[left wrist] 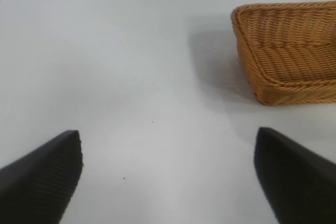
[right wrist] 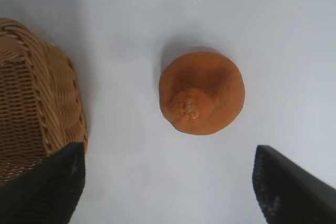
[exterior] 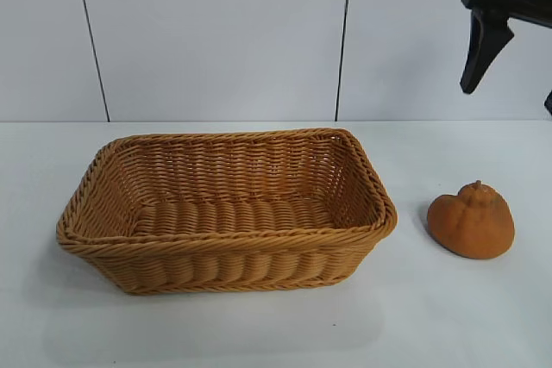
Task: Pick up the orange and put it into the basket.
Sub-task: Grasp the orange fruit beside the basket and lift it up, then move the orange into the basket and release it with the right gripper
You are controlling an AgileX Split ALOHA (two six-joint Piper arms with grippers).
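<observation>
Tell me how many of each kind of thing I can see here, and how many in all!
Orange: 1
Wicker basket: 1
Robot grippers: 2, the left gripper and the right gripper, both open
Table: 1
Total: 5

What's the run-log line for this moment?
right gripper: open, above orange | left gripper: open, idle | orange: on table, beside basket

Bare tabletop [right wrist: 157, 14] rings the orange [right wrist: 202, 93] beneath the right gripper [right wrist: 168, 182], whose wide-set jaws hang above it with nothing between. The basket [right wrist: 37, 98] rim stands just beside one jaw, crowding that flank. Ahead of the left gripper [left wrist: 168, 177], open tabletop runs clear, with the basket off to one side.
</observation>
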